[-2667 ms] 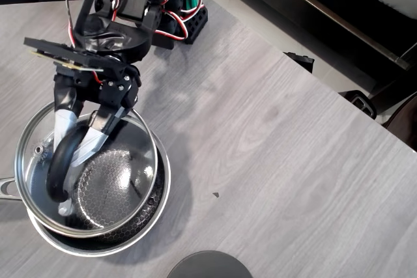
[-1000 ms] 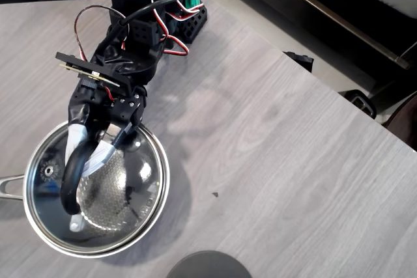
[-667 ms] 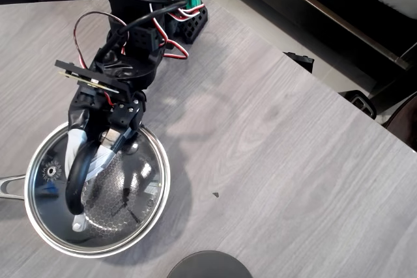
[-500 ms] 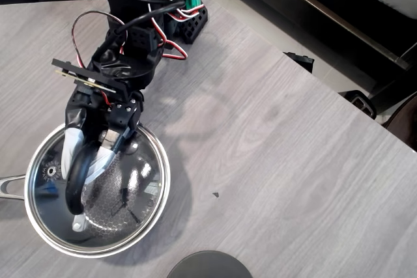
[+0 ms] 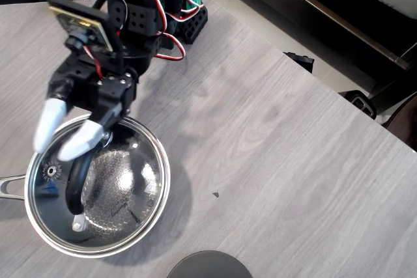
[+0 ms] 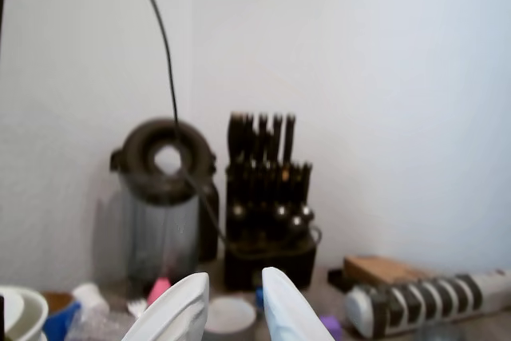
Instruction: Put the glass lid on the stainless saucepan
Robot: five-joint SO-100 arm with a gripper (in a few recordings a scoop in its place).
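**Lid seated, gripper clear**

In the overhead view the gripper (image 5: 64,133) hangs above the pan's upper left rim, fingers slightly apart and holding nothing. Beneath it the glass lid (image 5: 120,187) sits on the stainless saucepan (image 5: 163,193), rim inside rim. The placement looks done; only pulling the arm away seems left.

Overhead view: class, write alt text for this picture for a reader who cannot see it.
A glass lid with a black bar handle sits on a stainless saucepan at the lower left of a grey wood-grain table. The black robot arm's tool, white-tipped fingers apart and empty, hangs over the lid's upper left edge. A dark round disc shows at the bottom edge.
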